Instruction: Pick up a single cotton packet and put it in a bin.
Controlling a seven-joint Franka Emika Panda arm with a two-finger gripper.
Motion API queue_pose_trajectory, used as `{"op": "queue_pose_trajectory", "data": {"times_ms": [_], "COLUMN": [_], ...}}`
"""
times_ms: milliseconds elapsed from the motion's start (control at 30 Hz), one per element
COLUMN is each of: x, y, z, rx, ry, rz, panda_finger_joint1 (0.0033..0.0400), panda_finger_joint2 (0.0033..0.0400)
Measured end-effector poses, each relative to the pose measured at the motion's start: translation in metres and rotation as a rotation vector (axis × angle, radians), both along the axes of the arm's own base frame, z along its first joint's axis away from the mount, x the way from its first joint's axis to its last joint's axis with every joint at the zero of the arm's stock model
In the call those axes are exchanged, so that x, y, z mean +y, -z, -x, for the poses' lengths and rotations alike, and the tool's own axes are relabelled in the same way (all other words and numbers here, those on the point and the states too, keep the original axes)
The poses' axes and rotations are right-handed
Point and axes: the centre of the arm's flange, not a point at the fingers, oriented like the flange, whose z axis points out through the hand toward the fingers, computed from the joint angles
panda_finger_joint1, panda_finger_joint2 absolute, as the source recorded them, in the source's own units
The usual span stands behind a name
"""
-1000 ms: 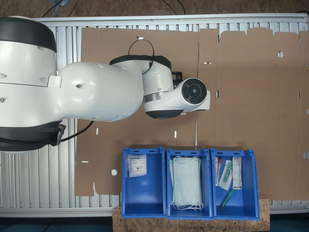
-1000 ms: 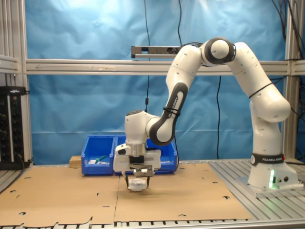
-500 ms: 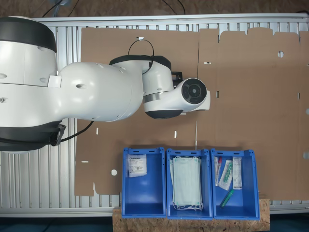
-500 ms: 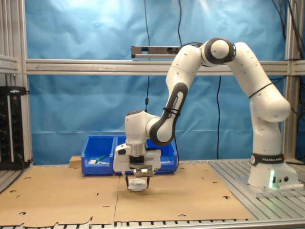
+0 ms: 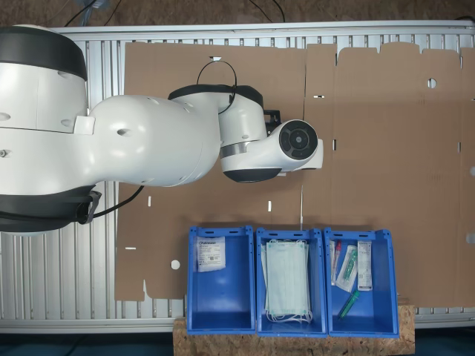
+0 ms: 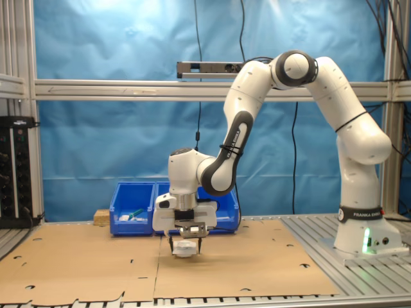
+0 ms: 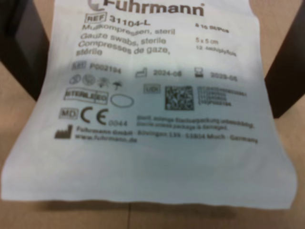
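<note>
Cotton packet (image 7: 152, 105) with grey-black print, lying under open pincer (image 6: 184, 242).

Cotton packet (image 7: 152, 109): flat white sachet with grey-black print, lying between the two dark fingers (image 7: 21, 52), its lower edge free and slightly curled. In the second exterior view it shows as a small white piece (image 6: 183, 249) below the fingers. Bin (image 5: 220, 311): blue rectangular tray, upright, with one similar white packet (image 5: 210, 254) lying flat inside.
</note>
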Motion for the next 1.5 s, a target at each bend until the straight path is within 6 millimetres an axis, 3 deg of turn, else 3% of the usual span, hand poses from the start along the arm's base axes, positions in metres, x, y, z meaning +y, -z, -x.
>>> {"op": "queue_pose_trajectory", "data": {"times_ms": [333, 367, 533, 567, 700, 733, 1000, 1033, 1333, 1500], "x": [0.0, 0.0, 0.0, 0.0, 0.0, 0.0, 0.0, 0.0, 0.001, 0.001], "y": [0.0, 0.0, 0.0, 0.0, 0.0, 0.0, -0.001, -0.001, -0.005, -0.022], "z": [0.0, 0.0, 0.0, 0.0, 0.0, 0.0, 0.0, 0.0, 0.004, 0.013], "rx": [-0.002, -0.002, -0.001, -0.001, -0.001, -0.002, -0.005, -0.005, -0.006, -0.009], "ry": [0.0, 0.0, 0.0, 0.0, 0.0, 0.0, -0.001, -0.001, -0.001, -0.001], "rz": [0.0, 0.0, 0.0, 0.0, 0.0, -0.001, -0.001, -0.001, 0.001, 0.006], "panda_finger_joint1": [0.04, 0.0295, 0.0295, 0.0212, 0.0212, 0.0122, 0.0122, 0.0074, 0.0074, 0.0074], "panda_finger_joint2": [0.04, 0.0295, 0.0295, 0.0212, 0.0212, 0.0122, 0.0122, 0.0074, 0.0074, 0.0074]}}
